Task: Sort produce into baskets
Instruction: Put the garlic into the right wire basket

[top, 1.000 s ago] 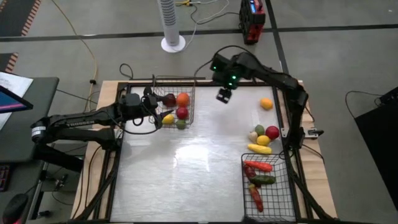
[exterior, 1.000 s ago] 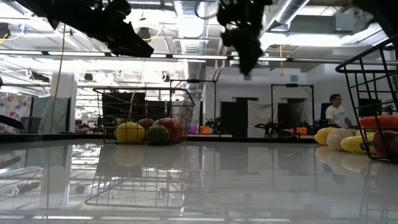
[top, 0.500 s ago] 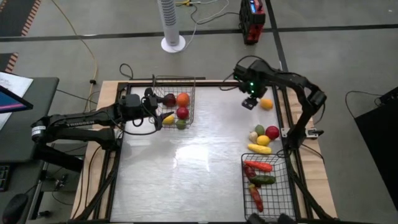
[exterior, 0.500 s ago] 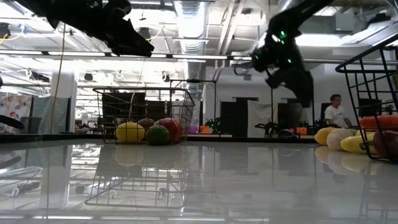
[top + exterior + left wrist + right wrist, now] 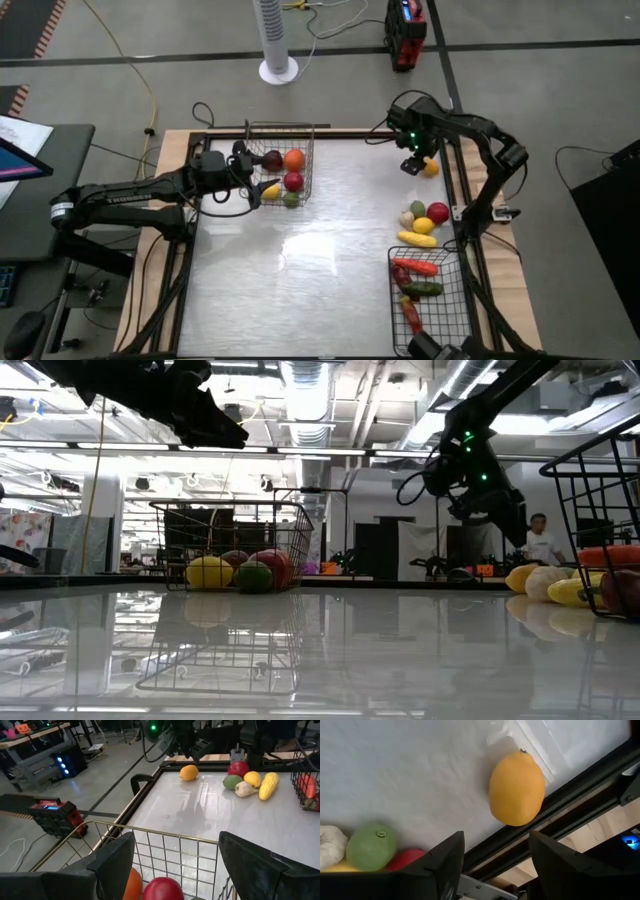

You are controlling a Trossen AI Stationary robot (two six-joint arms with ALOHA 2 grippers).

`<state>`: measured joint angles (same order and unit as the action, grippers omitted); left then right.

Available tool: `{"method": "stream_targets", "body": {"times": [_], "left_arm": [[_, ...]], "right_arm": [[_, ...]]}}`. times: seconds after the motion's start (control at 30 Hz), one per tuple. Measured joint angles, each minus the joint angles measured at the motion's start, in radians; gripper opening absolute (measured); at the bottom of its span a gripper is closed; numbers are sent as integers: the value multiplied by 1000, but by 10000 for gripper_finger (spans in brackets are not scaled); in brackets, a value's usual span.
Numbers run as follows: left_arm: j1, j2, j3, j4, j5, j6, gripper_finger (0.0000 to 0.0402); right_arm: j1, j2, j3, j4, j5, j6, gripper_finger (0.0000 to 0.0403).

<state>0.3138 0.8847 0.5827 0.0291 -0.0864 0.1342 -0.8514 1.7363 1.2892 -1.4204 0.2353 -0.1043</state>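
Right pincer poised over the lone orange fruit by the table's far right edge.

High view: my right gripper (image 5: 411, 166) hangs just beside the orange fruit (image 5: 430, 167), which lies on its outer side; my left gripper (image 5: 247, 181) waits at the silvery basket (image 5: 302, 160), far off. Right wrist view: the fruit (image 5: 516, 788) sits ahead between my parted fingers (image 5: 441, 865), its long axis running roughly fore-and-aft. Left wrist view: those fingers (image 5: 115, 860) are released too.

One basket (image 5: 282, 172) at the worktop's (image 5: 300, 270) far left with round produce inside, left gripper (image 5: 247, 180) at its left side, other basket (image 5: 430, 295) at near right holding long pieces, loose fruit (image 5: 430, 167) at far right edge beside right gripper (image 5: 412, 163), small cluster (image 5: 422, 222) between.
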Motion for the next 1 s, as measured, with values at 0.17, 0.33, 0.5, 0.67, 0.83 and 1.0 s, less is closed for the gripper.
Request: {"method": "stream_targets", "body": {"times": [0.17, 0.33, 0.5, 0.67, 0.83, 1.0], "left_arm": [[0, 1, 0, 94, 1, 30, 279], [6, 1, 0, 310, 2, 100, 279], [65, 1, 12, 485, 12, 154, 279], [158, 1, 28, 532, 131, 124, 279], [211, 1, 28, 499, 192, 107, 279], [221, 1, 28, 459, 213, 107, 279]], "right_arm": [[-11, 0, 1, -4, 4, -1, 251], [-11, 0, 1, 34, 4, -31, 249], [-38, 1, 1, 85, -8, -31, 255], [-91, 2, 1, 64, -13, -28, 290], [-115, 2, 1, 80, -36, -26, 350], [-113, 67, 4, 51, -104, 24, 376]]}}
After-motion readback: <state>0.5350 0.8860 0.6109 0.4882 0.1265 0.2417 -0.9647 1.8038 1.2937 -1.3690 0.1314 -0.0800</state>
